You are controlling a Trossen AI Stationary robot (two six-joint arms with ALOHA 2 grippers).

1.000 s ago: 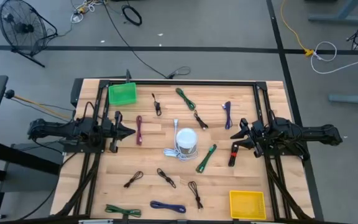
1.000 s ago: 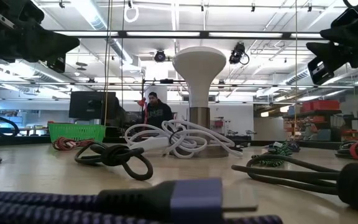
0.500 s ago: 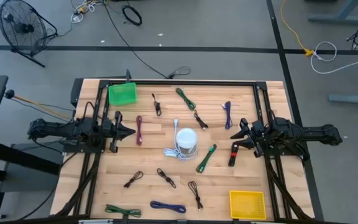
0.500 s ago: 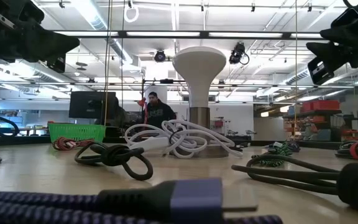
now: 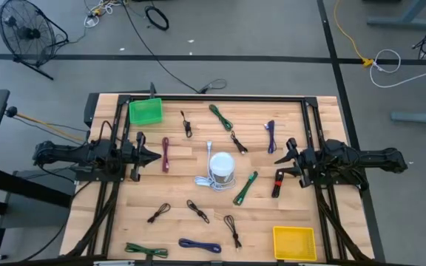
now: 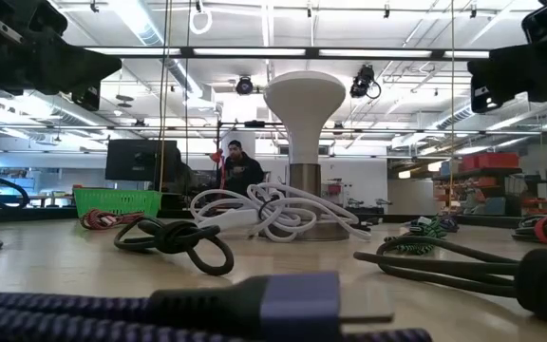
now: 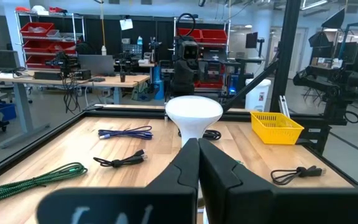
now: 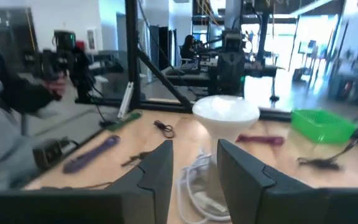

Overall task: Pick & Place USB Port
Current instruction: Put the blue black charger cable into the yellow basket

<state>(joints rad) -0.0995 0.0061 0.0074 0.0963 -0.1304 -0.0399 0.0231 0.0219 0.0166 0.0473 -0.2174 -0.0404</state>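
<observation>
- Since a second ago the right gripper (image 5: 290,157) has shifted a little: in the high view its tip now sits slightly nearer 12 o'clock, and in the low view its dark body sits higher; all else lies as it did.
- That gripper hangs above the wooden bench (image 5: 124,214) at about 3 o'clock from the white mushroom-shaped USB hub with its white coiled cord (image 5: 221,169), well apart from it; the right wrist view shows its fingers (image 8: 156,177) spread with a clear gap.
- Left gripper (image 5: 154,156) waits at 9 o'clock from the hub, above the bench; the left wrist view shows its fingers (image 7: 185,174) pressed together.
- The hub stands upright near the bench's middle, its cord looped at its foot towards 7 o'clock.
- A red-and-black bundled cable (image 5: 278,182) lies just beside the right gripper, towards 7 o'clock of it.
- A maroon bundled cable (image 5: 166,154) lies just beside the left gripper's tip, at 3 o'clock of it.
- A green twisted cable (image 5: 245,188) lies at 5 o'clock from the hub, near it.
- A green mesh basket (image 5: 146,111) sits at the bench's 11 o'clock corner; a yellow mesh basket (image 5: 294,242) sits at its 5 o'clock corner.
- A purple bundled cable (image 5: 271,136) lies at 2 o'clock from the hub.
</observation>
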